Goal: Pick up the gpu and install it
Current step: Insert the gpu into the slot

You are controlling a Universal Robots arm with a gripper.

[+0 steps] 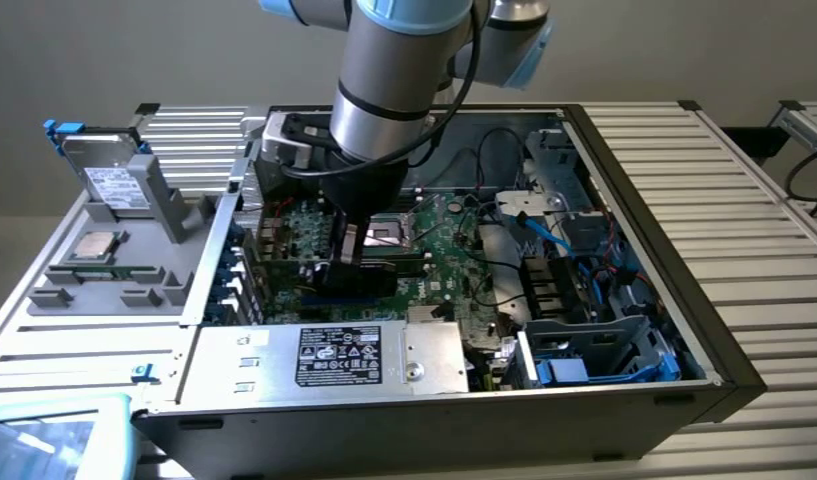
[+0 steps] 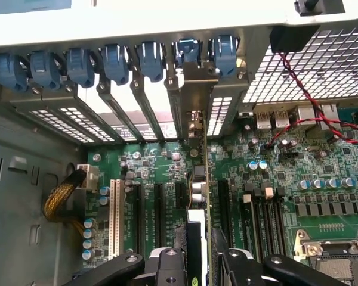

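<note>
Arm (image 1: pixel 395 90) reaches steeply down into open case (image 1: pixel 728 330), centre of exterior view. Gripper (image 1: pixel 344 258) clamps gpu (image 2: pixel 198 193), edge-on over motherboard (image 2: pixel 274 179) slots.

- I am looking into an open computer case (image 1: pixel 422 425) that is lying on a slatted metal table (image 1: pixel 728 170).
- A large green motherboard (image 2: pixel 286 179) is covering its floor, with a bare processor socket (image 2: pixel 340 262) sitting on it.
- Blue slot latches (image 2: pixel 114 62) are lining one wall in a row.
- A red-and-black twisted wire (image 2: pixel 292 77) is crossing a perforated grille.
- A yellow braided cable (image 2: pixel 62 196) is curling near a white slot (image 2: pixel 114 217).
- A silver power supply (image 1: pixel 248 360) is sitting inside the case, along the side nearest the exterior view.
- Outside the case, at the exterior view's left, a hard drive (image 1: pixel 112 180) is standing in a grey fixture (image 1: pixel 168 215), and a processor chip (image 1: pixel 95 246) is lying flat below it.
</note>
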